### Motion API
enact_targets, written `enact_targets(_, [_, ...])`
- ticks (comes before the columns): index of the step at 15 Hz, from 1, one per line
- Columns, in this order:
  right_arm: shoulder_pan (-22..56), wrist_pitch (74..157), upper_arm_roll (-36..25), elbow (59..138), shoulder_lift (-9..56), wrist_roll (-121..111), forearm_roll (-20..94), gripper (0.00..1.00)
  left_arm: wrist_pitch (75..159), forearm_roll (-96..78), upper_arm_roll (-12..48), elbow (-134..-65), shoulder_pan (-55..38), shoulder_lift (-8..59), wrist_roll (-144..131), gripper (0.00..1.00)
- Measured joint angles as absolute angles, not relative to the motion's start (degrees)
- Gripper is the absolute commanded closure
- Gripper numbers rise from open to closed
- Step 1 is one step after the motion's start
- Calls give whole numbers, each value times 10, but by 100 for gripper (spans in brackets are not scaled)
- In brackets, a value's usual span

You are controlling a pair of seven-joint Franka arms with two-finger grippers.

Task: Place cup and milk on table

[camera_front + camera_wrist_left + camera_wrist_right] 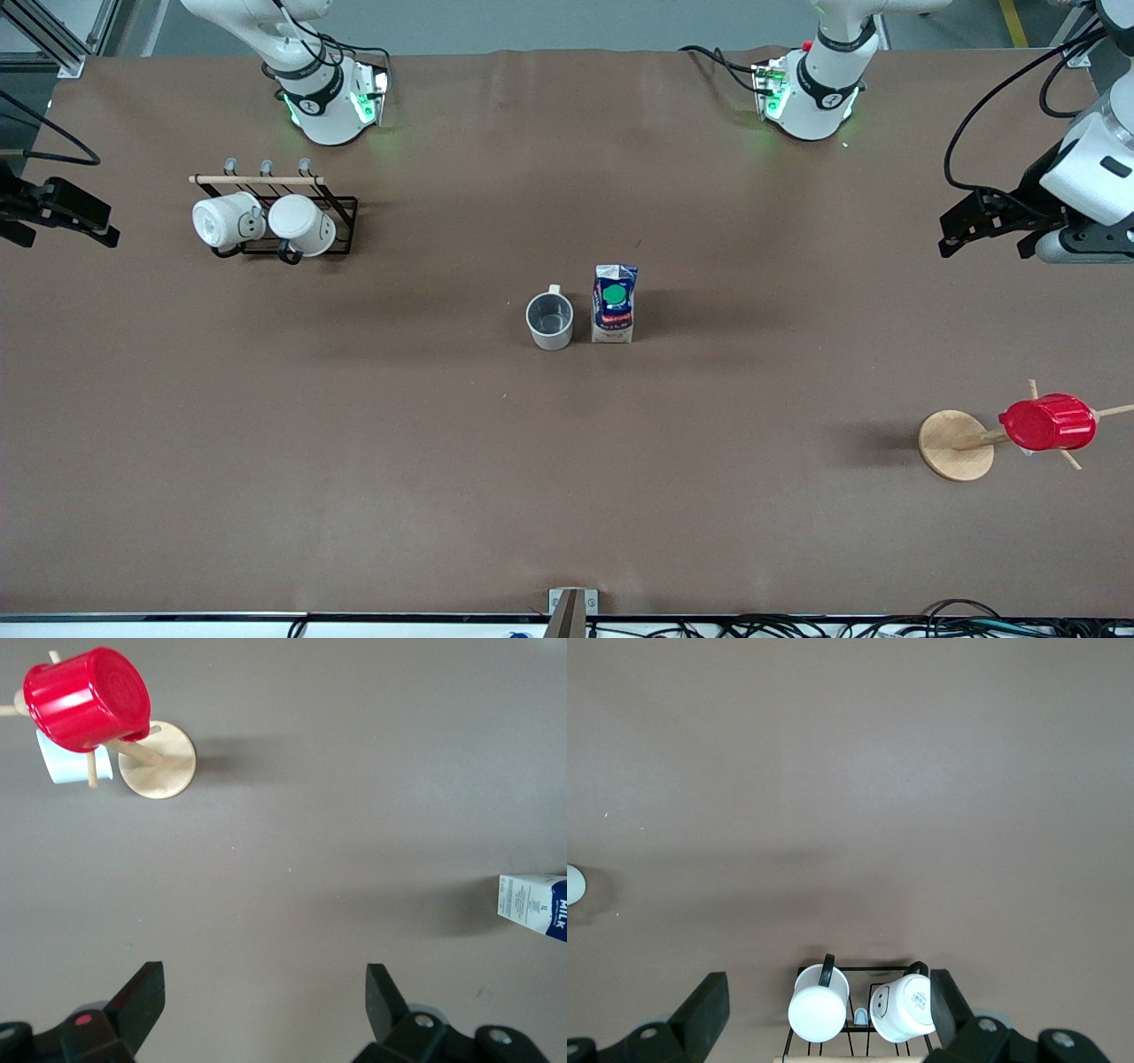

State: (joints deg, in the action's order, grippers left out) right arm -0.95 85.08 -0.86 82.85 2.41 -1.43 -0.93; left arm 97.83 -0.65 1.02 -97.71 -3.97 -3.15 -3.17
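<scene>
At mid-surface the cup stands upright with its grey inside showing and its small loop handle turned toward the robots' bases. The milk carton stands upright just beside it, on the side toward the left arm's end; a narrow gap separates the two, and the green cap faces up toward the front camera.

Left hand: held in the air over the left arm's end of the surface, fingers spread wide with nothing between them. It is well apart from both cup and carton. In the left wrist view only the white and blue end of the carton, with its MILK lettering, shows at the frame edge, clear of the black fingertips.

Right hand: held over the right arm's end of the surface, well apart from both items. The right wrist view shows its fingers released and empty.

Other items: two white mugs hang on a black wire rack near the right arm's base. A red ribbed cup sits on a wooden peg stand toward the left arm's end, nearer the front camera than the left hand.
</scene>
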Motion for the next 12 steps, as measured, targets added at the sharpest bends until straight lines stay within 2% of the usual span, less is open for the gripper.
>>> enact_targets(12, [-10, 851, -9, 828, 25, -14, -9, 0, 973, -10, 5, -951, -44, -8, -44, 0])
